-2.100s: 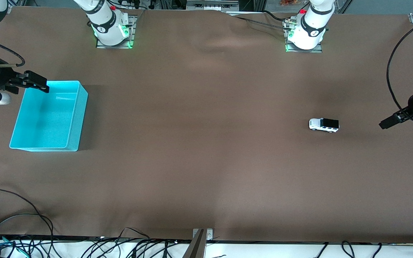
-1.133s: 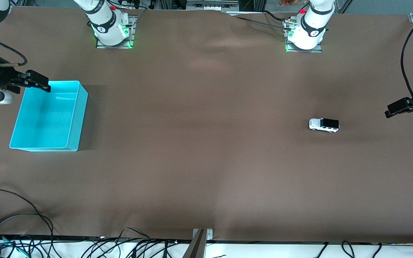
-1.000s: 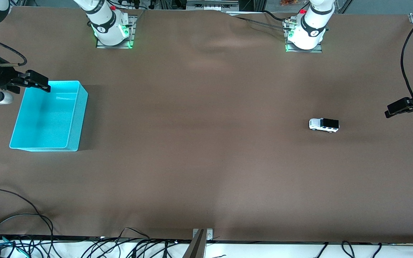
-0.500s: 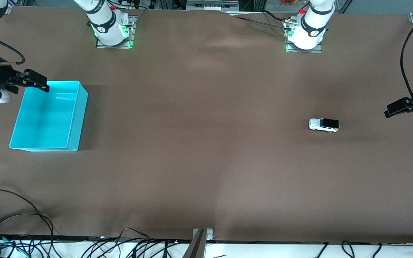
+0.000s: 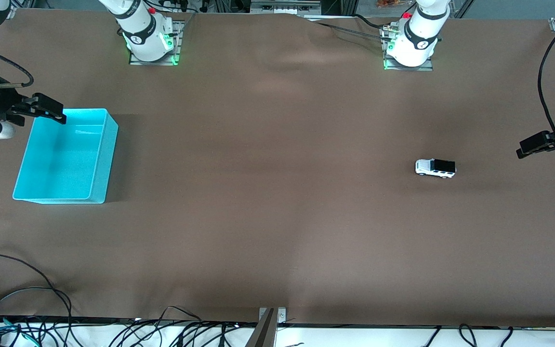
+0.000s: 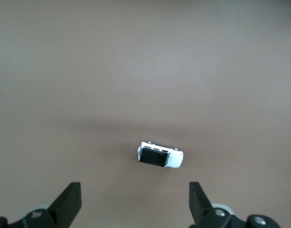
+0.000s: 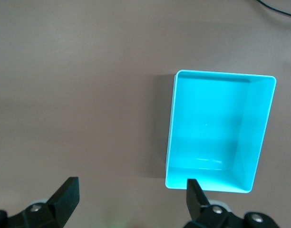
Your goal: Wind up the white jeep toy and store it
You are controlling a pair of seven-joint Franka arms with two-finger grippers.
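Both grippers hang empty with jaws spread wide over a brown table. Front view: the left gripper (image 5: pixel 528 146) hovers over the table's edge at the left arm's end, at roughly three o'clock in the frame, its dark fingers pointing toward the white jeep toy (image 5: pixel 435 167), which sits on its wheels on the table (image 5: pixel 277 193), well apart from those fingers and at about six o'clock of the left arm's base (image 5: pixel 408 53). At nine o'clock in the frame, the right gripper (image 5: pixel 51 112) hangs over the corner of the cyan bin (image 5: pixel 106 159) that lies farthest from the camera; the open-topped bin rests at the right arm's end of the table, at about seven o'clock of the right arm's base (image 5: pixel 151 46). Black cables (image 5: pixel 22 299) trail along the table's edge nearest the camera. Left wrist view: the left gripper (image 6: pixel 135 205) shows two black fingers (image 6: pixel 69 203) set far apart, with the white jeep toy (image 6: pixel 160 155) on bare table between and above them in the picture, its black roof panel facing up, touching neither finger. Right wrist view: the right gripper (image 7: pixel 129 199) is likewise wide open, and the cyan bin (image 7: pixel 257 142) lies at about one o'clock of it, nothing visible inside, one fingertip (image 7: pixel 194 190) overlapping the bin's nearest wall in the picture.
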